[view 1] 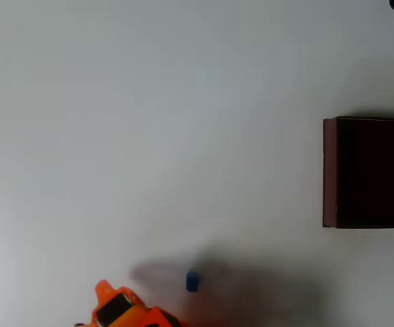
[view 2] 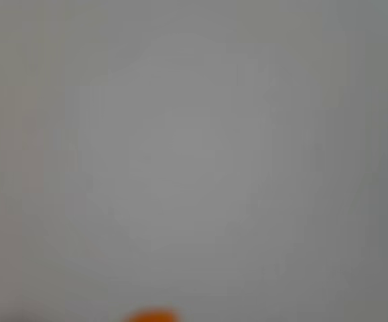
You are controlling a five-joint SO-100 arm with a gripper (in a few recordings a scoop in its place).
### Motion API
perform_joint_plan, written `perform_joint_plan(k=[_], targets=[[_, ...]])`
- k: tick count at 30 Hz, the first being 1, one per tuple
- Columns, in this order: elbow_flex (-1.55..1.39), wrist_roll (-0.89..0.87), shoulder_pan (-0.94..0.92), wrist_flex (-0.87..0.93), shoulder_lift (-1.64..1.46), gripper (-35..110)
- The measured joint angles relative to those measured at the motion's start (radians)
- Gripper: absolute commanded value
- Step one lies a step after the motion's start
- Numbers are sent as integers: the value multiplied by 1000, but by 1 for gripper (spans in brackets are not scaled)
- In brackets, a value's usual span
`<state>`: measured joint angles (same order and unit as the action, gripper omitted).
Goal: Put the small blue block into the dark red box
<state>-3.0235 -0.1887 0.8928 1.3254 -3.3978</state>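
dark red box (view 1: 331,170) cut off at right edge, end effector (view 1: 118,306) cropped at bottom, wrist view blurred

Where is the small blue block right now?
In the overhead view, the small blue block lies on the table near the bottom edge, just right of the orange arm.

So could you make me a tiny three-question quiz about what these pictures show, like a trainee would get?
1. True or false: in the overhead view the block is inside the box.
2. In the overhead view, the box is at which edge? A) left B) right C) bottom
3. Fill in: the arm near the block is coloured ____.

Key:
1. False: the block lies on the table, apart from the box.
2. B.
3. Orange. It shows at the bottom edge, left of the block; whether its end effector is open or shut cannot be told.
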Motion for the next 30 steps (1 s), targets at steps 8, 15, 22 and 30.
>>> perform_joint_plan(k=[8, 15, 22, 30], targets=[[0, -8, 6, 0, -2, 0], [0, -8, 6, 0, -2, 0], [0, -32, 20, 0, -2, 0], [38, -190, 184, -18, -2, 0]])
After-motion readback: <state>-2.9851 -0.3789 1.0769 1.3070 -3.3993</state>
